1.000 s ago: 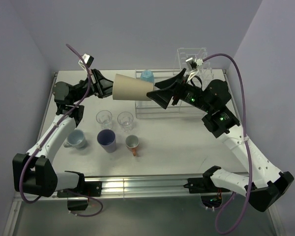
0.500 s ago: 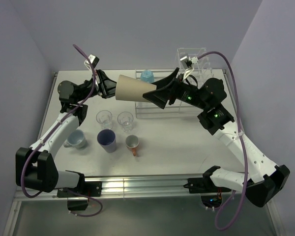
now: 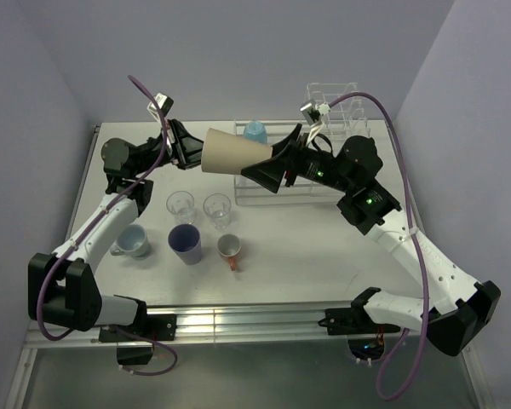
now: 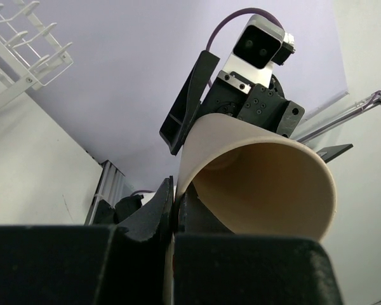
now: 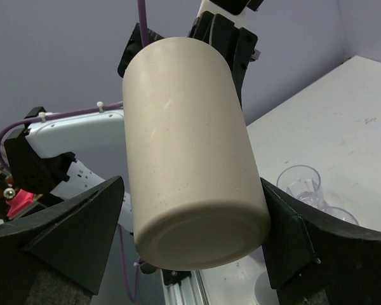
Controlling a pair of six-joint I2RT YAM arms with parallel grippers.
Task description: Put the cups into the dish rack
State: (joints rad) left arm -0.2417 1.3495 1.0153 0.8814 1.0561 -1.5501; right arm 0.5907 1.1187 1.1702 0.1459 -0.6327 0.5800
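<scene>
The left gripper [image 3: 198, 152] pinches the tall tan cup [image 3: 234, 152] by its rim, holding it sideways and aloft at the left end of the dish rack [image 3: 336, 98]. The right gripper [image 3: 264, 160] straddles the cup's base; whether it grips, I cannot tell.

Tan cup [image 4: 267, 190] fills the centre, mouth toward the lens, tilted. Left gripper [image 4: 175, 206] below it pinches its rim (wall between the fingers). Right gripper [image 4: 254, 111] behind the cup, one black finger [image 4: 189, 101] beside its left wall. Dish rack [image 4: 25, 44] far upper left of the cup.
</scene>
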